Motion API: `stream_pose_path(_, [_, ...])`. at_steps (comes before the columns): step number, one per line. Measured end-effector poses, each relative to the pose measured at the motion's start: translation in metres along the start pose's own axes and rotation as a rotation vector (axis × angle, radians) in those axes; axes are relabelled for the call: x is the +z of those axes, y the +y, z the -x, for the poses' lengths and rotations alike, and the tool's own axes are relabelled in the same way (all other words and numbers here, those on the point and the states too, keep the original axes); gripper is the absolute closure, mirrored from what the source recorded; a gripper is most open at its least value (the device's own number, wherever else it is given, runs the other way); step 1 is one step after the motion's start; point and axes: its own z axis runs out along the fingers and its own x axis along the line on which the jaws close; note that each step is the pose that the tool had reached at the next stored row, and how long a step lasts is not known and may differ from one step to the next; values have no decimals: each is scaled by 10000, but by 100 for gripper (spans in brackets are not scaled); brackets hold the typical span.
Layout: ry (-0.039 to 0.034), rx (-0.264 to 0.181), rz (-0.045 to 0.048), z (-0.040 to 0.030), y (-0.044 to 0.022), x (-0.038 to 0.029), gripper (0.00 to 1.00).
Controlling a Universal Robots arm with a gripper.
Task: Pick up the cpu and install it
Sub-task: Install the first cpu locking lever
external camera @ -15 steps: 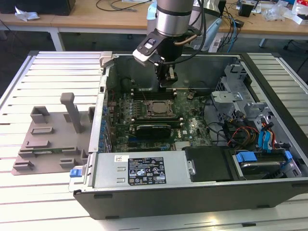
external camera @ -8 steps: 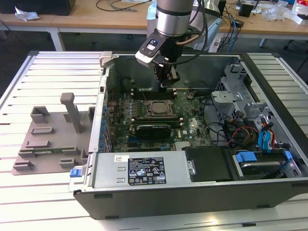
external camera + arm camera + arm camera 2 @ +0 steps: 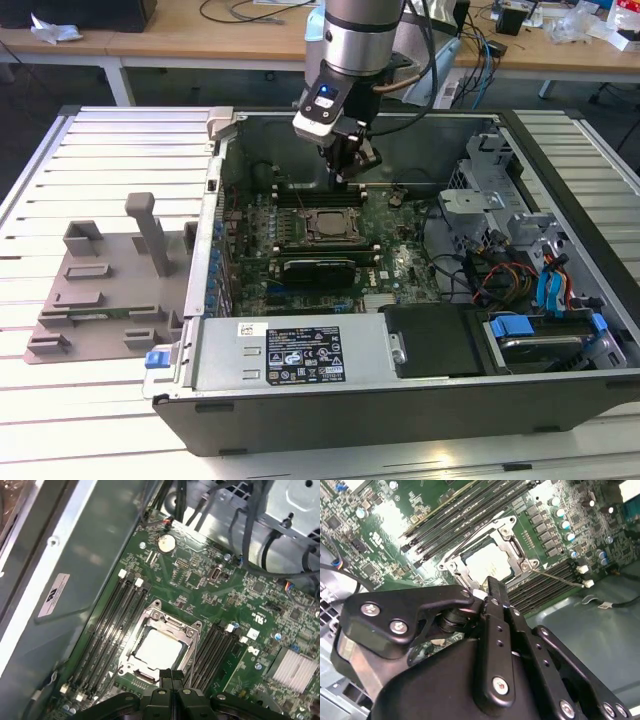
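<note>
- On the exterior view's left, a grey plastic holder (image 3: 105,290) lies on the slatted table (image 3: 60,160), just beside the open computer case (image 3: 400,400).
- Inside the case, the green motherboard (image 3: 395,265) lies flat; the metal-framed socket (image 3: 328,225) sits near its middle, with a long black card (image 3: 318,268) just in front of it.
- The cpu (image 3: 156,648) rests in the socket, inside the open frame, between the rows of memory slots (image 3: 107,630), as both wrist views show it (image 3: 489,562).
- The gripper (image 3: 350,170) hangs just above the socket's far edge; its fingers (image 3: 171,677) are pressed together, holding nothing.
- On the exterior view's right, drive bays and coloured cables (image 3: 530,280) fill the case's end.
</note>
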Motion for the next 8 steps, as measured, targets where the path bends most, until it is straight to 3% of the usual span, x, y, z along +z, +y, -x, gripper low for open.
stream_pose_path(8, [-85,-1572,55,0,0,0,89])
